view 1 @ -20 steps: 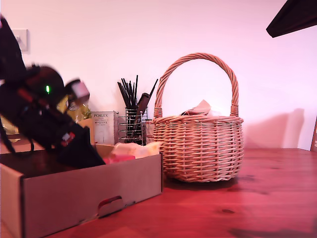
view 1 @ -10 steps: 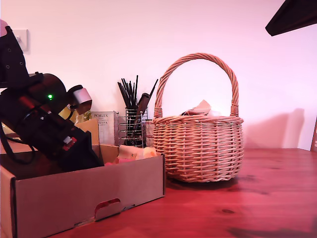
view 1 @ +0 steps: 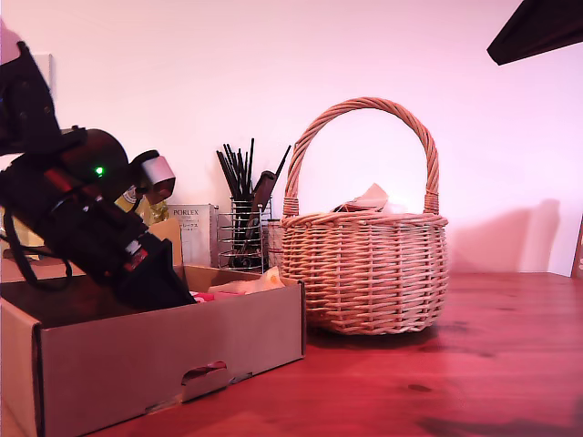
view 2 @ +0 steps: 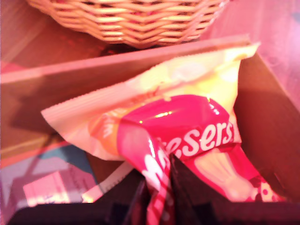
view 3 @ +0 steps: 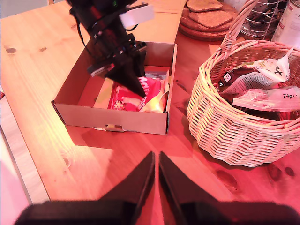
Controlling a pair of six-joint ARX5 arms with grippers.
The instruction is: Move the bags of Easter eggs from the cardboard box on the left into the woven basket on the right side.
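The cardboard box (view 1: 164, 355) stands at the exterior view's left, beside the woven basket (view 1: 364, 264). My first gripper (view 2: 157, 187) reaches down into the box and is shut on a red bag (view 2: 187, 126) with white script lettering and a pale yellow end. In the exterior view only that bag's pale edge (view 1: 246, 284) and a bit of its red part show above the box wall. Other bags (view 3: 262, 79) lie in the basket (view 3: 234, 131). My second gripper (view 3: 156, 159) hovers high over the table in front of the box (view 3: 117, 119), shut and holding nothing.
A wire utensil holder (view 1: 244, 228) with black sticks and a grey Porlex carton (view 1: 193, 232) stand behind the box. Round mats (view 3: 206, 14) lie beyond the basket. A black shape (view 1: 537, 27) hangs at the exterior view's upper right. Another packet (view 2: 47, 187) lies on the box floor.
My first arm has shifted slightly toward the exterior view's right inside the box. The box's near corner has slid a little the same way. The bag's pale edge sits lower.
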